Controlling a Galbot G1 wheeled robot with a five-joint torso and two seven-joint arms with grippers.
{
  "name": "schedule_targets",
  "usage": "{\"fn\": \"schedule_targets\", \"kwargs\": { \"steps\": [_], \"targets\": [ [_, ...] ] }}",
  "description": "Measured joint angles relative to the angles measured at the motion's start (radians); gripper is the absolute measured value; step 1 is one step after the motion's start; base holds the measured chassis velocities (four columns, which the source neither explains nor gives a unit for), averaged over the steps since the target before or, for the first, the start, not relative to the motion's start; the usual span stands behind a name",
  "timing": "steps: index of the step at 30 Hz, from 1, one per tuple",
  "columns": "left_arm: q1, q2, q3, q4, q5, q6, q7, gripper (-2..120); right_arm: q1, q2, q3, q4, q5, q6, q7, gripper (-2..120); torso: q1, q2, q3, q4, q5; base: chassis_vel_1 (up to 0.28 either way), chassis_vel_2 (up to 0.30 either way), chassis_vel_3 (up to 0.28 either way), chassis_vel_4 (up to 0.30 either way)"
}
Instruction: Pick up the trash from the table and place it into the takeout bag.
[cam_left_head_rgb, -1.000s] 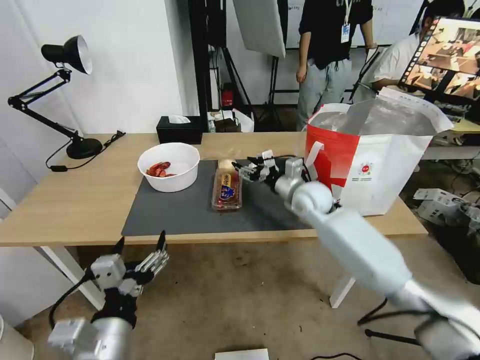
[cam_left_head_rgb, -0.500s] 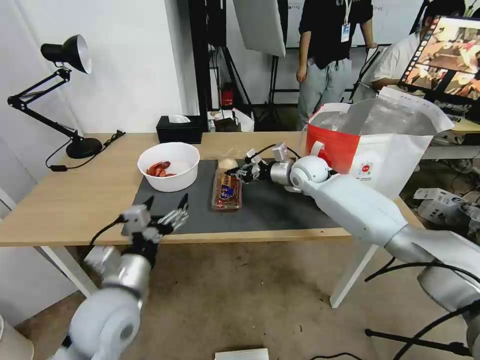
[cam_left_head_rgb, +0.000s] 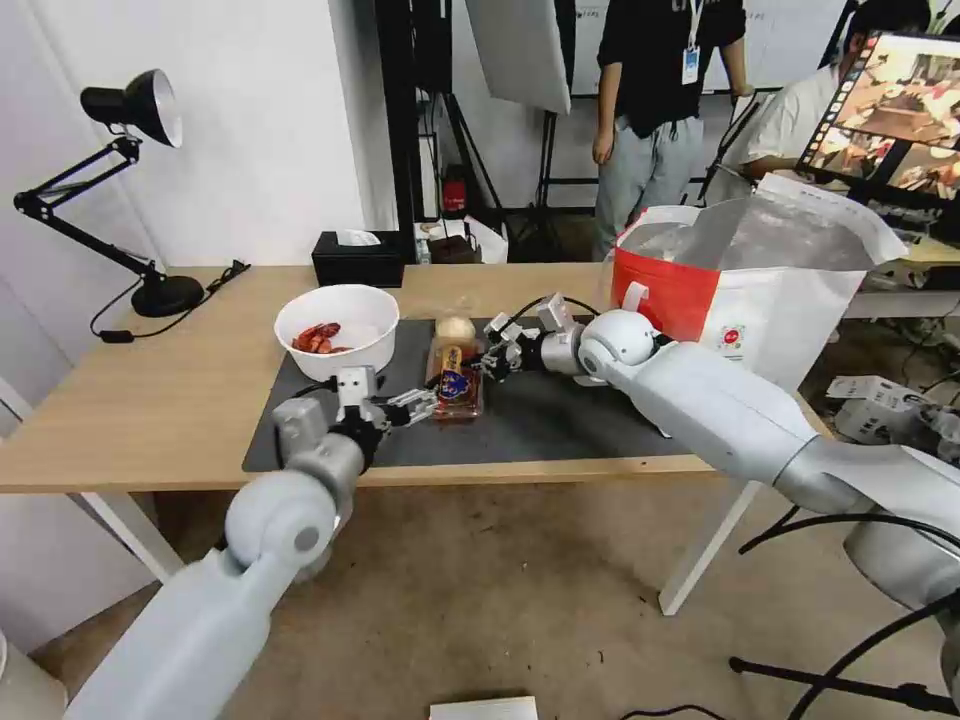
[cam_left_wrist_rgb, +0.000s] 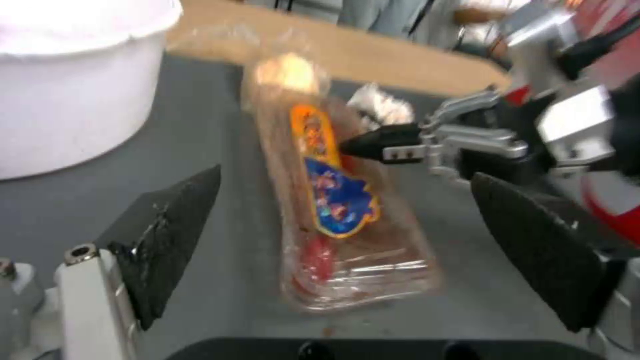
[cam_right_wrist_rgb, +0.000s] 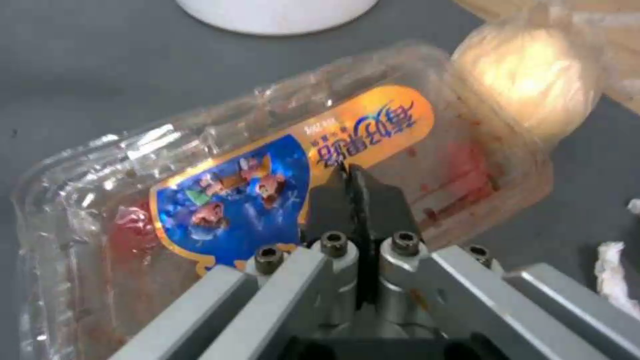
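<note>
On the dark grey mat (cam_left_head_rgb: 380, 425) of the light-wood surface (cam_left_head_rgb: 150, 400), the clear plastic tray (cam_left_head_rgb: 455, 383) lies flat with its long side running away from the robot; it carries a blue and orange label, and red scraps show through the plastic at its near end. The yellowish ball in clear wrap (cam_left_head_rgb: 456, 328) sits touching the tray's far end. The white bowl (cam_left_head_rgb: 338, 331), with red shells inside, stands on the mat's far left corner, near the tray but apart from it. A crumpled white tissue (cam_left_wrist_rgb: 379, 104) lies on the mat just beyond the tray, beside the right tool.

The right tool (cam_left_head_rgb: 492, 362) reaches in from the tray's right side, and its black fingertips (cam_right_wrist_rgb: 353, 197) are pressed together, their point resting on the tray's labelled top; whether they pinch any plastic cannot be told. The left tool (cam_left_head_rgb: 428, 404) comes at the tray's near left edge with its fingers spread wide, holding nothing; in the left wrist view its two black pads (cam_left_wrist_rgb: 167, 235) stand on either side of the tray's near end without touching it.

The red-and-white takeout bag (cam_left_head_rgb: 740, 300) stands upright and open at the surface's right end, its silver lining showing, well apart from the tray.
</note>
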Motion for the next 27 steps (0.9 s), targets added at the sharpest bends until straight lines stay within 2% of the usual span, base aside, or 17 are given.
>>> {"fn": "schedule_targets", "kwargs": {
  "steps": [8,12,18,27],
  "targets": [
    [-0.118,-0.008,0.066,0.1,-0.006,0.101,-0.014,100,0.006,0.029,-0.004,-0.032,-0.03,0.0,-0.001,0,0.0,0.0,0.0,0.0,0.0,0.0,0.0,0.0,0.0],
    [-0.143,-0.01,0.078,0.118,-0.016,0.16,-0.024,100,0.013,0.041,-0.01,-0.041,-0.033,0.0,-0.002,0,0.0,0.0,0.0,0.0001,0.0,0.0,0.0,0.0,0.0],
    [-0.172,-0.009,0.097,0.153,-0.074,0.198,-0.026,100,0.014,0.048,-0.01,-0.045,-0.034,0.0,-0.002,0,0.0,0.0,0.0,0.0001,-0.0001,0.0,0.0,0.0,0.0],
    [-0.204,-0.017,0.097,0.199,-0.189,0.23,-0.061,100,0.012,0.045,-0.003,-0.045,-0.037,0.004,-0.006,0,0.0,0.0,0.0,0.0001,0.0,0.0,0.0,0.0,0.0]
  ]
}}
